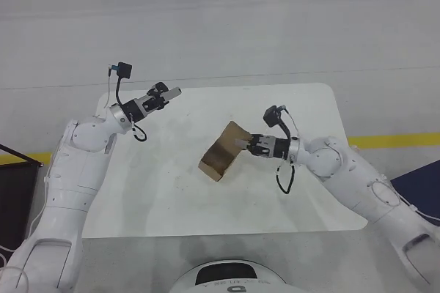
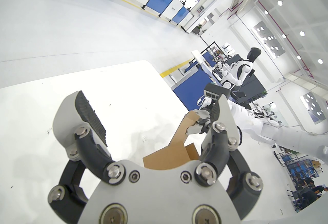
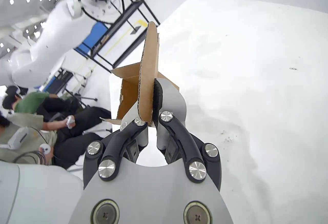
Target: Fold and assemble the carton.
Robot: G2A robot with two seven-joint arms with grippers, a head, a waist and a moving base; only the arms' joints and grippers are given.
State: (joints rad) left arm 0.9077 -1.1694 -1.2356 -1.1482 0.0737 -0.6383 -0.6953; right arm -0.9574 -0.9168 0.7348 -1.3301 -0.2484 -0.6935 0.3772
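Entry: the carton [image 1: 221, 151] is opened brown corrugated board, tilted, near the middle of the counter [image 1: 279, 198]. One long flap [image 3: 150, 60] stands up towards the right wrist camera, with the open body and loose side flaps beyond it. I cannot tell whether the low end rests on the counter or hangs just above it.

Right hand [image 1: 243, 141]: closed onto that flap, one pad on each face, gripping close to the flap's free end. This hand alone carries the carton.

Left hand [image 1: 172, 93]: fingers spread wide and holding nothing. It sits over the far corner of the counter on its own side, well apart from the carton. From its wrist view the carton lies ahead between its fingers, with the right hand at the flap's upper edge.

Judgement: the body is already folded into an open box, and the flaps are still loose.

- Keep the right pinch firm and steady. A grip this far out on the flap lets the body swing.
- Bring the left hand in wide and flat against the opposite panel.
- Push along the score line only. I expect this board to kink if loaded off the crease.
- Settle the low end on the counter first, so that the counter takes the reaction.
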